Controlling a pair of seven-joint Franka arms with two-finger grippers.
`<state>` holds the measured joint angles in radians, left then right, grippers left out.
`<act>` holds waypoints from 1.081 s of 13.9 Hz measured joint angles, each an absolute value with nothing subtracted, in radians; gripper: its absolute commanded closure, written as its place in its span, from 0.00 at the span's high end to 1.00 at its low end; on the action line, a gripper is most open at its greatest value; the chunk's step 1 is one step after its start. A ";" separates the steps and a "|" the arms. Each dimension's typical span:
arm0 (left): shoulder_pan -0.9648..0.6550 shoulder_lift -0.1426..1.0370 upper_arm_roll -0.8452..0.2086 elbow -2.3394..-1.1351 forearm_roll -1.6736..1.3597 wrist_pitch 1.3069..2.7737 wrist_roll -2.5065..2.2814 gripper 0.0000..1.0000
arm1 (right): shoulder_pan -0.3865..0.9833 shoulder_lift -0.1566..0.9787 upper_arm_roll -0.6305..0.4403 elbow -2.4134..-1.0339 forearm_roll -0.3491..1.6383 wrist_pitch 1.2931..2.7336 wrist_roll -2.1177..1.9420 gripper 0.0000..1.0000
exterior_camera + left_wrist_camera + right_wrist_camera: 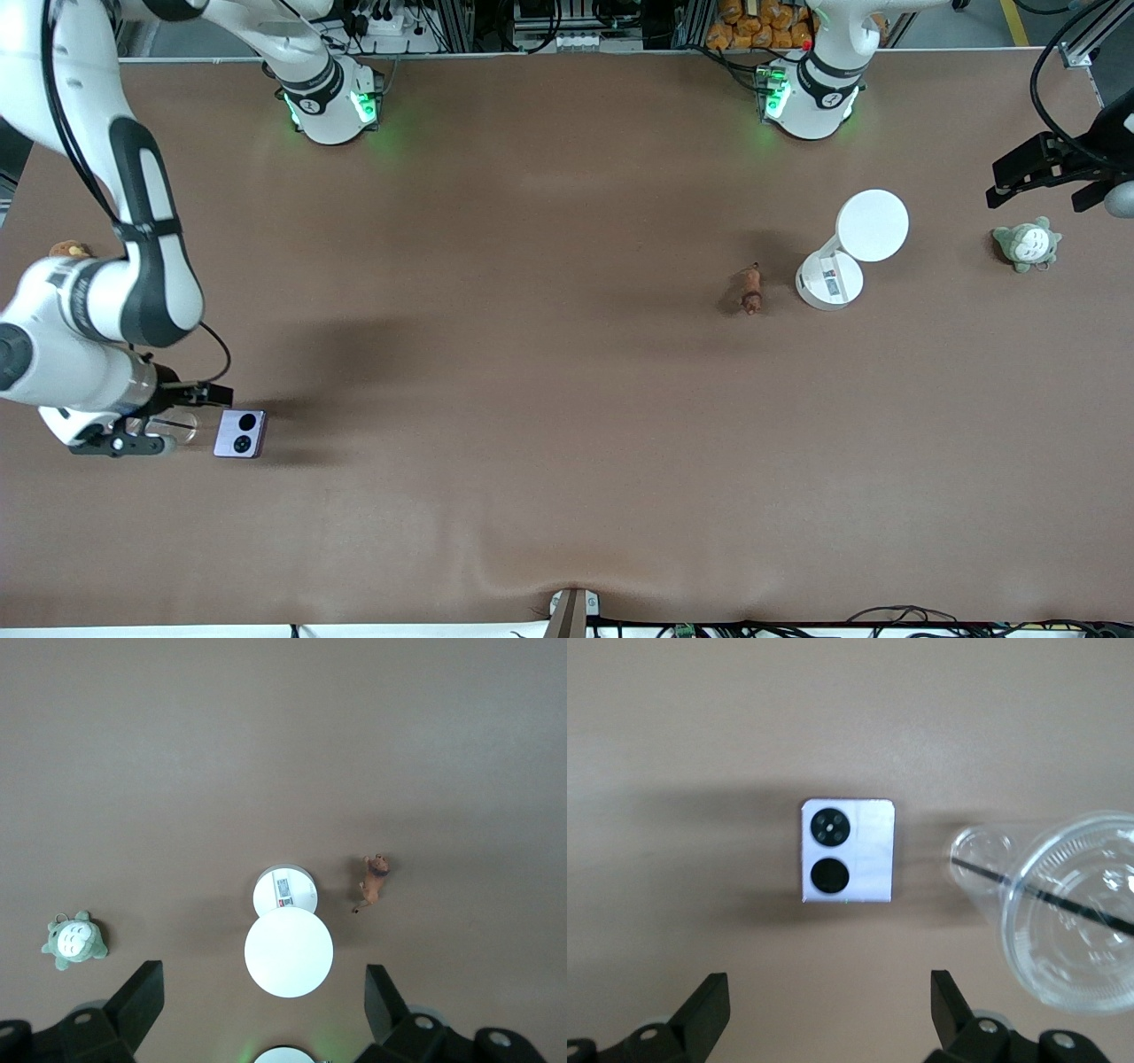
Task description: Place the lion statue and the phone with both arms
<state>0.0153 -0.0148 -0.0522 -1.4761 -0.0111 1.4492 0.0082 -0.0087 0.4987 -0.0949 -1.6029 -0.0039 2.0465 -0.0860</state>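
Counting: one lion statue (751, 291), one phone (240, 433), one white lidded container (849, 251), one grey-green plush (1026, 244), one clear plastic cup (1072, 914), all on brown table (549, 372).

Right gripper (142, 425) hung low over table at right arm's end, fingers (700, 1028) spread wide, holding nothing; phone lay flat just beside it, cup alongside phone.

Left gripper (263, 1005) up over left arm's end, jaws wide, empty; lion stood beside container, well apart from plush.
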 measured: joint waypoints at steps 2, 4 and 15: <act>0.016 -0.015 -0.051 -1.476 -0.011 1.449 0.007 1.00 | -0.002 0.427 -0.089 -1.625 -0.004 2.006 -0.086 1.00; 0.016 -0.014 -0.051 -1.476 -0.011 1.448 0.006 1.00 | 0.003 0.351 -0.085 -1.630 -0.004 1.958 -0.086 1.00; 0.017 -0.014 -0.050 -1.477 -0.011 1.448 0.006 1.00 | -0.050 0.015 0.007 -1.579 -0.003 1.550 -0.058 1.00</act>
